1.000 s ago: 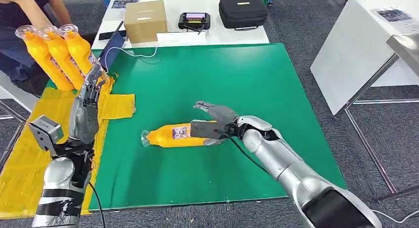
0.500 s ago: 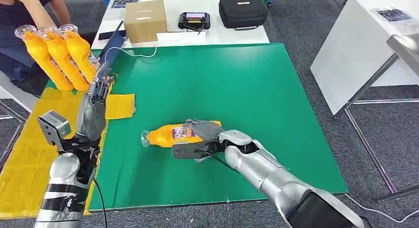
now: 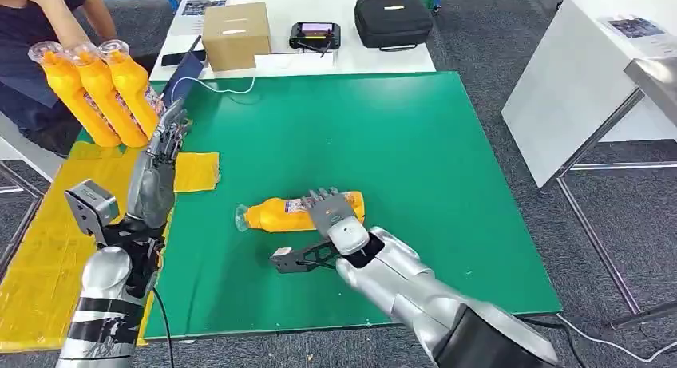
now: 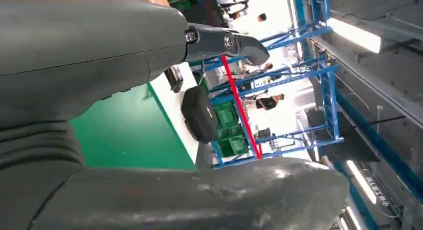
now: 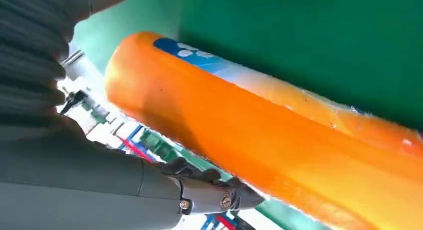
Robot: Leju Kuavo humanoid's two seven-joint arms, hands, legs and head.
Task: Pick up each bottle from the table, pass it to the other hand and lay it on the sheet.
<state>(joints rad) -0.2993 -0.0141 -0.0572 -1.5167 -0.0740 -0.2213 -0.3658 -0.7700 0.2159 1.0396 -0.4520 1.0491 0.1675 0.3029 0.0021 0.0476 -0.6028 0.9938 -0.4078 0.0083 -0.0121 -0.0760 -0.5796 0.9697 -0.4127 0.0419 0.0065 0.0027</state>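
Green worktop [image 3: 415,128] carries the orange plastic bottle [image 3: 279,214] on its side — right robot hand [image 3: 331,216] lies over it, closure unclear. You should grip mid-body; smooth, probably slippery. Left robot hand [image 3: 160,156] open.

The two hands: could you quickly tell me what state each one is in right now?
Left hand: open, raised, holding nothing.
Right hand: fingers draped over the orange bottle lying on the green table; whether it grips it cannot be told.

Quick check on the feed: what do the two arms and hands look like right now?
Both arms are silver metal shells. The left hand is dark grey, with a grey box camera at its wrist and black tape bands lower down the arm. The right hand is grey too, a black cable running along its forearm.
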